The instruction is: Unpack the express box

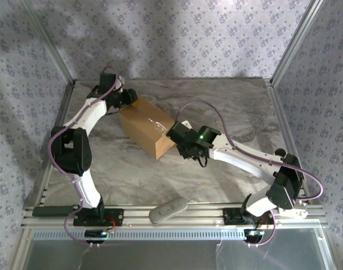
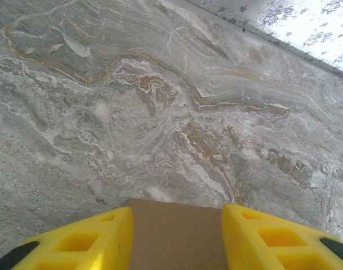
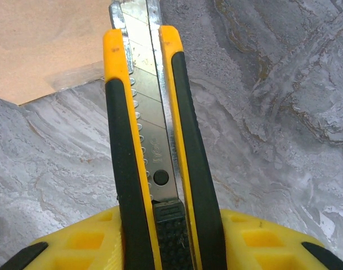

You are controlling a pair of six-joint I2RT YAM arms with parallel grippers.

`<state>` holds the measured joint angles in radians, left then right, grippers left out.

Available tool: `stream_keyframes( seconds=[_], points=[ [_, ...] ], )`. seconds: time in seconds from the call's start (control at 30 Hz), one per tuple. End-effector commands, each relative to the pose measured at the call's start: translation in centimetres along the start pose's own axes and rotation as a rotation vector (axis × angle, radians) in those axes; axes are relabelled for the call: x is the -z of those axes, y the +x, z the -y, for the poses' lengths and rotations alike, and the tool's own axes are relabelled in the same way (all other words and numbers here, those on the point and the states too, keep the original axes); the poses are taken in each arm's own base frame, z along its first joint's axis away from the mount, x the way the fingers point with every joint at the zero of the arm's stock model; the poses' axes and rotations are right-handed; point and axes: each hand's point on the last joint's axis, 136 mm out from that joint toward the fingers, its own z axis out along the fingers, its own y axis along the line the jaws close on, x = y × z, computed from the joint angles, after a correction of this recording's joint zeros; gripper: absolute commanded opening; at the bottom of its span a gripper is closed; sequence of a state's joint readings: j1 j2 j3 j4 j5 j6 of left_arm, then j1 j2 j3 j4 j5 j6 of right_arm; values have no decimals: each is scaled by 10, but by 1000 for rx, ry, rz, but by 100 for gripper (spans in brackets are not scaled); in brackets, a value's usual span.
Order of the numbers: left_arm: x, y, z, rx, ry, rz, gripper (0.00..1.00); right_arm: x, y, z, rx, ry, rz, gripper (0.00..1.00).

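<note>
A plain brown cardboard express box (image 1: 144,126) sits on a grey marbled tabletop (image 1: 227,107), left of centre and turned at an angle, inside an enclosure with floral-patterned walls. Its top flaps lie flat and shut, with a glossy strip of clear tape (image 1: 154,119) along the top, so whatever is inside cannot be seen. The left hand (image 1: 128,97) is at the box's far left corner. In the left wrist view, the left hand (image 2: 177,212) is partly open at the box (image 2: 177,239), with a cardboard edge filling the space between its yellow fingers (image 2: 75,242). The right hand (image 1: 179,135) is at the box's right end. In the right wrist view, the right hand (image 3: 171,220) grasps a yellow and black utility knife (image 3: 154,140) by the handle. The knife's segmented blade (image 3: 136,34) is extended just beside a taped corner of the box (image 3: 41,45); whether it touches the cardboard cannot be told. A grey oblong object (image 1: 168,209) rests on the metal rail (image 1: 205,214) between the arm bases.
</note>
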<state>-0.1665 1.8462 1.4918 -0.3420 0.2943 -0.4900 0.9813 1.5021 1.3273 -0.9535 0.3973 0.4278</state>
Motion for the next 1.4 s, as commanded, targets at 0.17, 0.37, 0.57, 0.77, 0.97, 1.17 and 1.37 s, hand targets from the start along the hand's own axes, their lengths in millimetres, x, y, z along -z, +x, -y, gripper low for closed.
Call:
stream_keyframes(
  seconds=[0.17,0.37,0.57,0.77,0.97,1.17,1.37],
  points=[
    [-13,58,40,-29,115,-197,46,10,-40,-20,-1,-51,136,0],
    [-12,61,49,-22,142,-204,46,12,-44,-22,-3,-60,143,0],
    [-9,64,55,-3,174,-205,45,14,-47,-23,-10,-67,157,0],
    [-8,71,61,3,186,-214,45,13,-51,-26,-20,-74,166,0],
    [-11,78,65,5,197,-224,45,13,-55,-28,-18,-75,176,0],
    [-13,79,71,6,217,-226,45,14,-58,-31,-7,-100,185,0],
    [-12,79,74,10,222,-224,45,18,-59,-39,-25,-154,184,0]
  ],
)
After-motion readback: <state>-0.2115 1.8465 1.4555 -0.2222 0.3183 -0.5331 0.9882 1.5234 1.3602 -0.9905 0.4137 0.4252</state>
